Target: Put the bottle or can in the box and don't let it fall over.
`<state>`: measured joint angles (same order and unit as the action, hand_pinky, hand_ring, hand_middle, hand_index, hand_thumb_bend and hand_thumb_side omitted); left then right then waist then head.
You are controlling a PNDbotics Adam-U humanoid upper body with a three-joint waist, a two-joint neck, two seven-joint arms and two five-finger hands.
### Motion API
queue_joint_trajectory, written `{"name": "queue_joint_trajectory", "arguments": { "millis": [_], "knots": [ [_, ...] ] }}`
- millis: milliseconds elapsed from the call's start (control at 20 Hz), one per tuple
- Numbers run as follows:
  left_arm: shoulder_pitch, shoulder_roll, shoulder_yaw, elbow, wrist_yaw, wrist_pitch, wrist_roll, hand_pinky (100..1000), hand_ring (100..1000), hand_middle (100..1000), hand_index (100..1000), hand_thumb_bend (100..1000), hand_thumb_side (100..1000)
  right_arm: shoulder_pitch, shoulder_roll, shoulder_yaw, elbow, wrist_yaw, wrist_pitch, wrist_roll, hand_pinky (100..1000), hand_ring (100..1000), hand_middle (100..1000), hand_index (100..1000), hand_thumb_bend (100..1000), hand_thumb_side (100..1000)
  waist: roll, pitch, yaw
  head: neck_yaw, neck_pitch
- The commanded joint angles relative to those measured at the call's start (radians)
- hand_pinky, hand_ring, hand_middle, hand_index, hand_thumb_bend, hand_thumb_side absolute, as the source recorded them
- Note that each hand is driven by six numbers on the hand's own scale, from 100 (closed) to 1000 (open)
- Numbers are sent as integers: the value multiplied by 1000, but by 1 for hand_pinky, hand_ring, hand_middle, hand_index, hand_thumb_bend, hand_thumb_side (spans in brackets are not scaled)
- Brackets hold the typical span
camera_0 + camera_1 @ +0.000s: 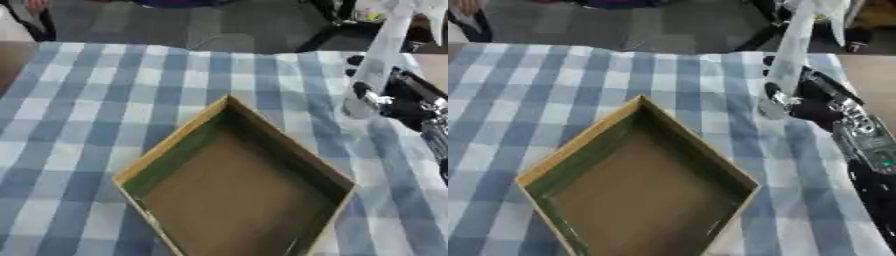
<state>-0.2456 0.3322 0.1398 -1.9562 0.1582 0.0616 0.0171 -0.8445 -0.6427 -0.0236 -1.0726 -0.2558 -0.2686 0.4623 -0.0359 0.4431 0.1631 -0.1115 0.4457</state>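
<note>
— Clear plastic, that bottle (378,60): tall, tilted, base on the cloth (79,100) just right of the box (175,150).
— And the hand (811,107)?
— Right one, fingers curled round its lower part.
— Then lift it upright, clear the near wall, and I'd set it down flat on the box's floor before letting go.

Soft even light; blurred throughout

place: indoor test room | signs: checked tablecloth (105,100), grey floor (175,25) beyond table
</note>
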Motion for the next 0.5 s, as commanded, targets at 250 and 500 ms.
{"name": "queue_joint_trajectory", "arguments": {
  "millis": [250, 500],
  "knots": [
    [-5, 7, 12, -20, -2, -3, -3, 1000, 638, 774, 926, 124, 612, -1, -11, 2, 10, 20, 2, 9, 883, 1000, 1000, 907, 100, 258, 1, -17, 3, 2, -14],
    [-4, 5, 13, -20, -2, -2, -2, 1000, 638, 774, 926, 123, 613, 3, -9, 1, 22, 20, 10, 6, 884, 1000, 1000, 869, 100, 234, 1, -17, 6, 4, -17]
  ]
}}
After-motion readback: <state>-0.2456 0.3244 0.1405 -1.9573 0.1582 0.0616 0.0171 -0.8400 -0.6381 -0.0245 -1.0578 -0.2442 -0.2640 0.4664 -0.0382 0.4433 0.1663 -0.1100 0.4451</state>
